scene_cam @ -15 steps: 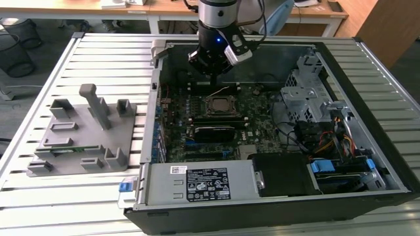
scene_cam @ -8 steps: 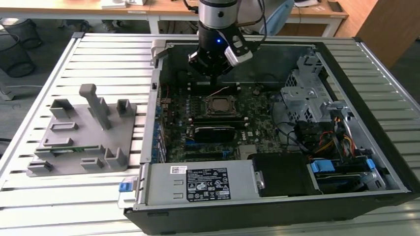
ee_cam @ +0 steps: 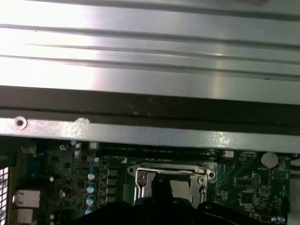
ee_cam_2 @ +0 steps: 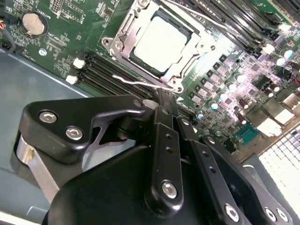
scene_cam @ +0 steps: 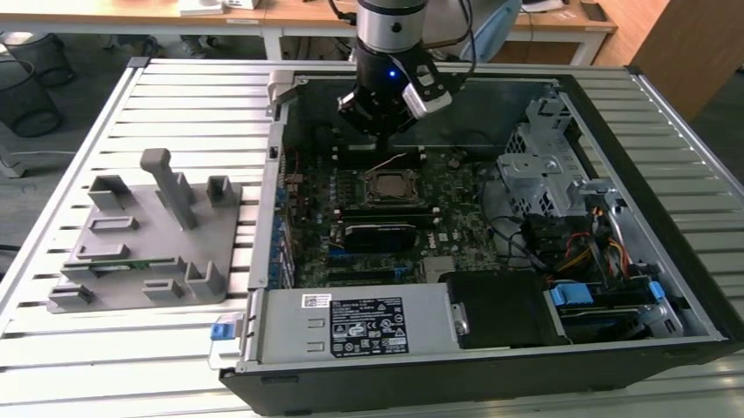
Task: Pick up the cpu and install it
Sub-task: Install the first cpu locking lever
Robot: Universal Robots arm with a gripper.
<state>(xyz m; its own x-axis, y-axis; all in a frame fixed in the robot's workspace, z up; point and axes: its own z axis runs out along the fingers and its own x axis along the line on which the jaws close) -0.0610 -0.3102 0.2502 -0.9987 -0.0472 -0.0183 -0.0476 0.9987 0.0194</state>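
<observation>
**CPU sits in the socket; claw drawn together just above the socket lever**

Exterior view: your claw [scene_cam: 382, 131] hangs inside the open computer case [scene_cam: 651, 287], just behind the socket [scene_cam: 391, 187] on the green motherboard [scene_cam: 454, 222]. The cpu [scene_cam: 392, 186] lies in that socket, below and just ahead of the claw. The grey plastic fixture tray [scene_cam: 139, 239], blocky with upright posts, stands well apart from the claw, out on the ribbed metal table [scene_cam: 186, 96].

Second wrist view: the black, matte, riveted fingers [ee_cam_2: 161, 101] look closed to a narrow tip with nothing between them. Just past the tip runs a thin bright wire lever [ee_cam_2: 136, 83]; beyond it lies the cpu [ee_cam_2: 161, 40], a flat, shiny silver square inside the metal socket frame [ee_cam_2: 187, 65]. The frame looks open, so I judge the chip seated but not clamped. Your risks: the tip catching the springy lever and letting it snap, or scraping the dark memory slots [ee_cam_2: 108, 75] beside it. A sideways nudge on the frame could shift the chip on its contacts.

First wrist view: beyond the claw you see the socket frame [ee_cam: 171, 176], small round capacitors [ee_cam: 91, 187], and the table's ribbed metal surface [ee_cam: 150, 70], glossy enough to throw glare.
</observation>
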